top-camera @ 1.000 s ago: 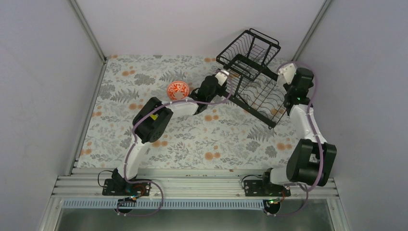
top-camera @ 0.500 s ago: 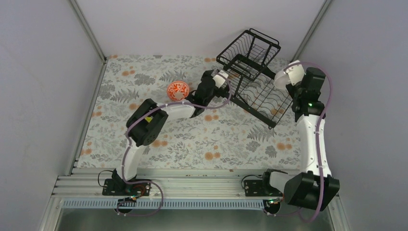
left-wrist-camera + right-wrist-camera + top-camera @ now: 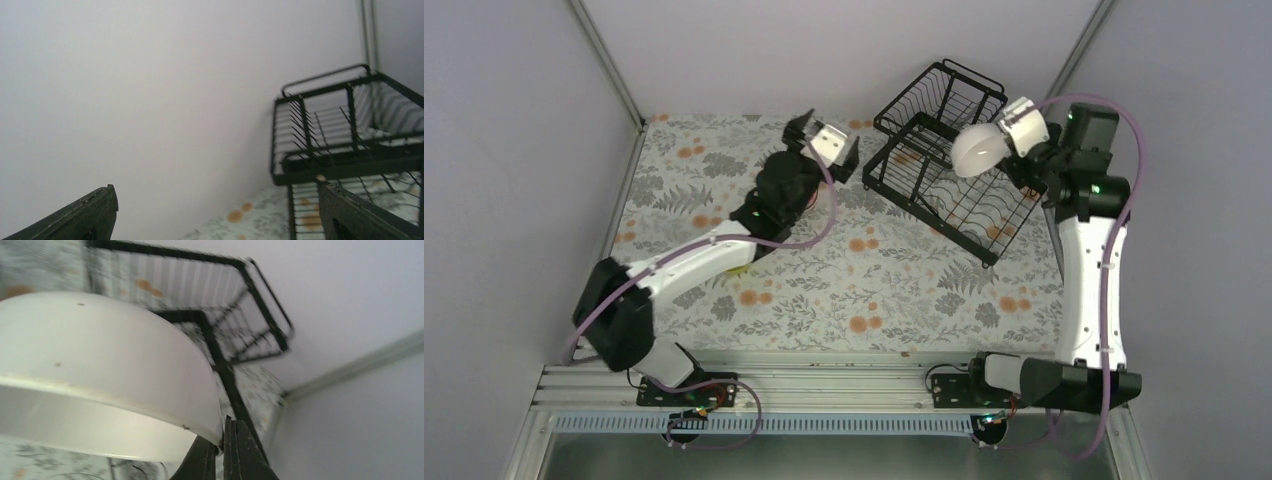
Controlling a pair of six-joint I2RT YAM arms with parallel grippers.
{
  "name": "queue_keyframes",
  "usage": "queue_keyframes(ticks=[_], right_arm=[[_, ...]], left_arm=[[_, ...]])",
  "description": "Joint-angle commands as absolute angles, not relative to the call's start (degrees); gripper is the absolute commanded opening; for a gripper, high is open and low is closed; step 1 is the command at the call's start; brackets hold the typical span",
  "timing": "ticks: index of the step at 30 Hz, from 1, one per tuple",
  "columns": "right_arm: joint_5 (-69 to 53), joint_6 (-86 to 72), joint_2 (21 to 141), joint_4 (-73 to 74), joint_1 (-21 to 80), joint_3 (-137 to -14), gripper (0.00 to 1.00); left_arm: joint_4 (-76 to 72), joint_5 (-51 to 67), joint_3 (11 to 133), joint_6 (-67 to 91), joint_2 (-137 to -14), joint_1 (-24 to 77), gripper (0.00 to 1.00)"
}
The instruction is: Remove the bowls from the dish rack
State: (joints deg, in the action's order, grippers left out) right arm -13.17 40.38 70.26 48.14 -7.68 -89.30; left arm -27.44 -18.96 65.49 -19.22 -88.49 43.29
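Note:
My right gripper is shut on the rim of a plain white bowl and holds it in the air above the black wire dish rack. In the right wrist view the bowl fills the left side, its rim pinched in the gripper, with the rack behind it. My left gripper is open and empty, raised left of the rack and facing the back wall. In the left wrist view the fingers stand wide apart, with the rack at the right.
The floral tablecloth covers the table. Grey walls close in at the back and both sides, with metal corner posts. The rack stands at the back right, close to the right wall. The left arm stretches diagonally across the left half.
The left gripper opened, and its arm swung up and left away from the rack; it now covers the red-patterned bowl. The right gripper lifted the white bowl up and left.

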Motion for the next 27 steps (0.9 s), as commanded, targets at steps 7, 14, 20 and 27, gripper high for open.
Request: queue_keyframes(ticks=[7,14,20,27], right_arm=[[-14.76,36.67,84.73,65.76,16.11,-104.96,0.03],[-11.15,32.91,99.91,68.28,32.13,-116.89,0.03],[-9.78,33.28,118.94,73.53,41.8,-132.74,0.03],[-7.64,35.92,130.39,73.56,49.34,-138.65,0.03]], left_arm=[[-10.6,-18.49,62.98,-26.76,-70.62,35.37,1.0],[4.33,-11.89,64.65,-31.73,-63.61,28.7,1.0],[14.88,-8.67,65.41,-33.69,-61.55,21.31,1.0],[19.29,-6.28,65.19,-35.95,-59.26,12.19,1.0]])
